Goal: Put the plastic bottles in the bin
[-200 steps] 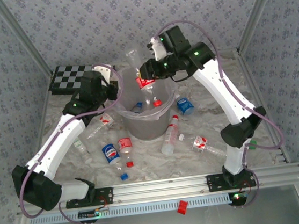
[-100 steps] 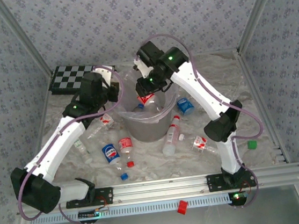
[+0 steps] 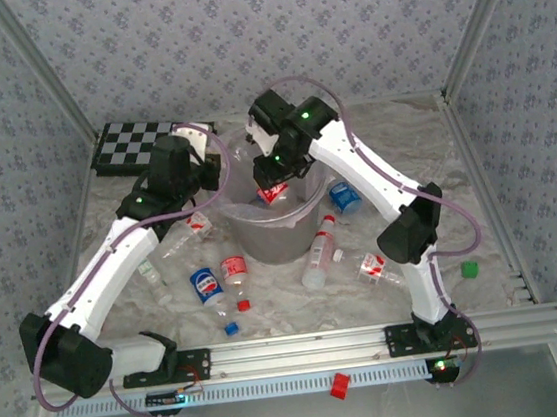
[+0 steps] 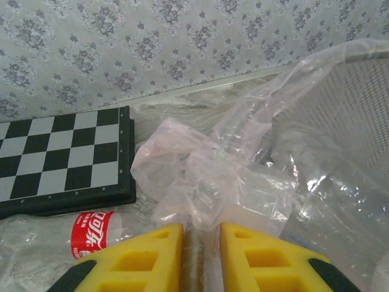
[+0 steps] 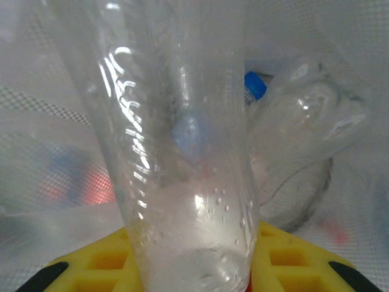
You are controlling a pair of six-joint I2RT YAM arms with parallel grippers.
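Currently part done; stock as follows

- Bin [image 3: 244, 234]: grey bucket in the middle of the table, lined with a clear bag [image 4: 200, 164] that spills over its rim
- Left gripper [image 4: 200, 234]: at the bin's left rim. The yellow fingers stand narrow with a fold of the bag running between them, seemingly pinched to keep the liner open
- Right gripper [image 3: 275, 174]: over the bin's mouth, clamped on the held bottle [image 5: 182, 152], which is clear with a red label. It hangs down inside the bin and is not yet let go
- Already inside: a blue-capped bottle [image 5: 304, 134], crumpled, lies against the wall below the held one. Blurred red and blue shapes beside it suggest more, but the count cannot be told
- Left on the table, all lying down:
  - red-label bottle by the left arm [image 3: 183, 237], just beside the bin
  - small clear bottle [image 3: 150, 273], further left
  - blue-label bottle [image 3: 206, 284] and short red-label bottle [image 3: 233, 271], side by side in front of the bin
  - red-capped bottle [image 3: 316, 254], against the bin's near-right foot
  - blue-label bottle on the right [image 3: 343, 197], beside the bin
  - red-label bottle near the right arm's elbow [image 3: 376, 268]
- Not counted: green cap [image 3: 470, 268] and chequered board [image 3: 135, 144]

Judgement: seven bottles are to be fetched and one is about to drop, so probably more than half of the work remains
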